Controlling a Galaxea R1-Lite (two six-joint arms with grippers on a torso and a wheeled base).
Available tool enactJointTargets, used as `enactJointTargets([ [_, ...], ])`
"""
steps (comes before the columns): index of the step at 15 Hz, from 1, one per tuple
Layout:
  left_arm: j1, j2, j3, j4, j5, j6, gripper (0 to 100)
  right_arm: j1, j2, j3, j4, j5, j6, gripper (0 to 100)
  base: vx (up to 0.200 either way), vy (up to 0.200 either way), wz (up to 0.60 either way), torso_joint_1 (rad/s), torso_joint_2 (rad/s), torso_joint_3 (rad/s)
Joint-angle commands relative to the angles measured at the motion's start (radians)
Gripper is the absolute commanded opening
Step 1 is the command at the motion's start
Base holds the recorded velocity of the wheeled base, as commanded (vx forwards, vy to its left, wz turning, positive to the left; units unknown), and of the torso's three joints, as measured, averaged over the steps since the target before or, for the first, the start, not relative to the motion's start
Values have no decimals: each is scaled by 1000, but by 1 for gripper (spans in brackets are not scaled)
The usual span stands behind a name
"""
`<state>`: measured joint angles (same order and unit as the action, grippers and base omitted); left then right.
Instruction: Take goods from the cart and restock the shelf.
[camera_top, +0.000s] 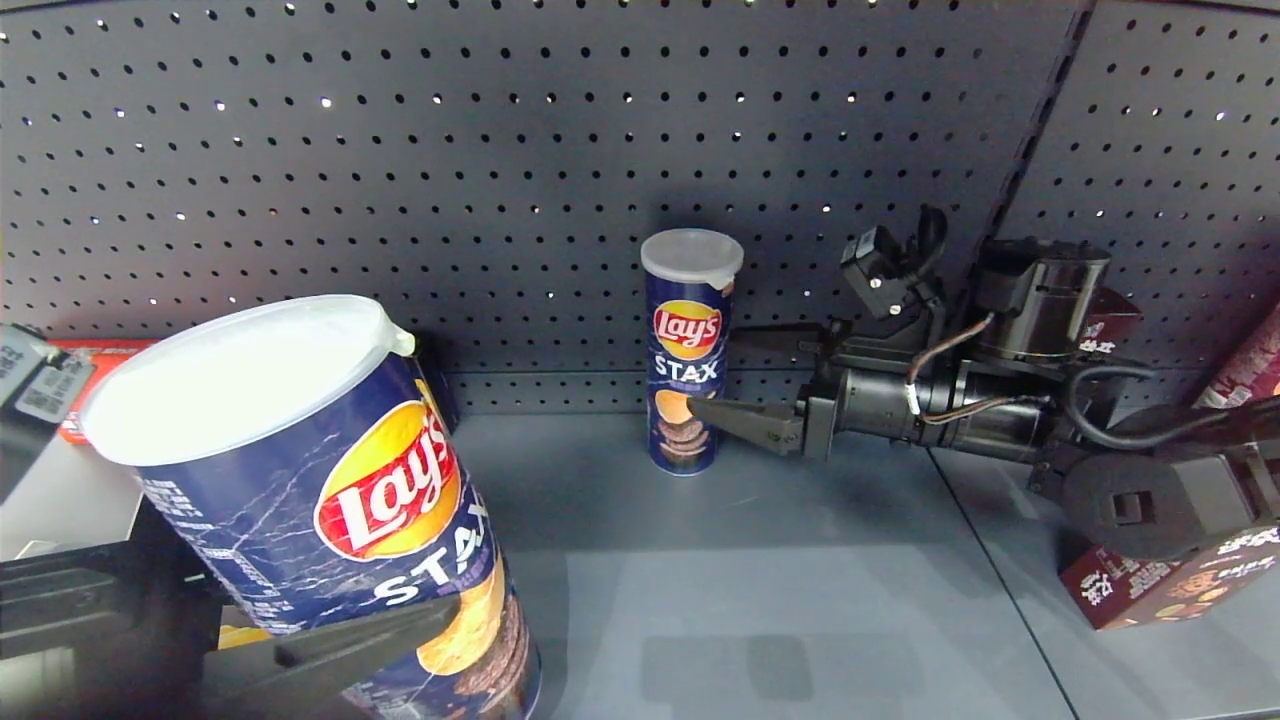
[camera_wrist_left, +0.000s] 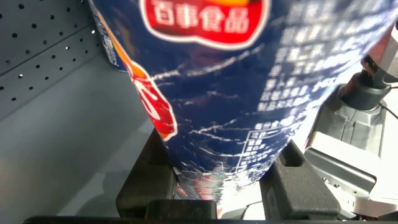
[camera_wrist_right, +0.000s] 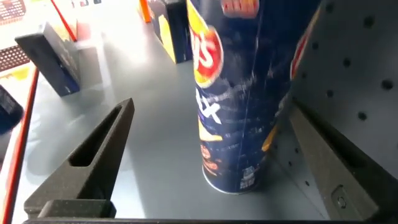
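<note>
Chips can (camera_top: 688, 370) stands upright on the grey shelf (camera_top: 760, 600), close to the pegboard back (camera_top: 500, 150), with its clear lid on. The right gripper (camera_wrist_right: 211, 106) lies level around its lower half, jaws spread wide with the can between them. The finger on the shelf's open side (camera_wrist_right: 93, 162) is well clear of the can. The finger on the pegboard side (camera_wrist_right: 329, 162) sits just beside it, and whether it touches cannot be told.

The left gripper (camera_wrist_left: 217, 190) is clamped on a second can (camera_top: 320, 500), its dark pads (camera_wrist_left: 146, 180) pressing both sides near the base. This can tilts, lid toward the robot's left. In the head view only one finger crosses its front, and its bottom edge is cut off by the frame.

A brown box (camera_top: 1170, 585) on the shelf's right is partly hidden behind the right arm.
</note>
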<state>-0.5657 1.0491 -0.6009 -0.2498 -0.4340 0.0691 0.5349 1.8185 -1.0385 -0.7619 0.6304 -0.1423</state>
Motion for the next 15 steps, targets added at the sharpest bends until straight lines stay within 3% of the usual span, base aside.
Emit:
enactJointTargets([
  [1,0,2,0,0,0,0,0,-4,28,0,-5,5,0,100,0,0,0,0,0,0],
  [15,1,2,1,0,0,-2,0,-6,160,-48,-46,8,1,100,0,0,0,0,0,0],
])
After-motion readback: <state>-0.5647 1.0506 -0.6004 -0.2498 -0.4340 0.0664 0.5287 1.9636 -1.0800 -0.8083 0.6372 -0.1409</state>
